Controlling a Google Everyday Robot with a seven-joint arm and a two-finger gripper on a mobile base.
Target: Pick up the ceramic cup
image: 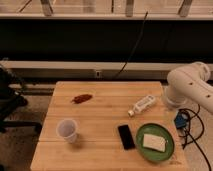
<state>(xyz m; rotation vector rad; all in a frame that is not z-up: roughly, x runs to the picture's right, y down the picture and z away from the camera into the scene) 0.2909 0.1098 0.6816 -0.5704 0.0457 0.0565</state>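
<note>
The tool does not show, so I cannot tell if it is apart or together. Only its big white arm (192, 85) shows, bent over the far right corner of the wooden worktop (100, 115).

Nearest of all is a green plate (169, 151) at the front edge, on the arm's side. A pale flat slab (154, 142) lies on it. Just beside the plate, on the side away from the arm, a black phone (126, 136) lies flat.

The ceramic cup (67, 130) stands up straight with its mouth open to the top. It is on the front part of the worktop, well apart from the arm and past the phone on the far side from it. Nothing touches it.

Farther back, a clear bottle (142, 104) with a white label lies on its side, near the arm (its cap end points away from the arm). A small red-brown thing (81, 98) lies farther back too, well apart from the arm.

Under the arm, off the edge of the worktop, sits a blue thing (181, 120) with black cords. A dark chair (10, 102) stands on the other side.
</note>
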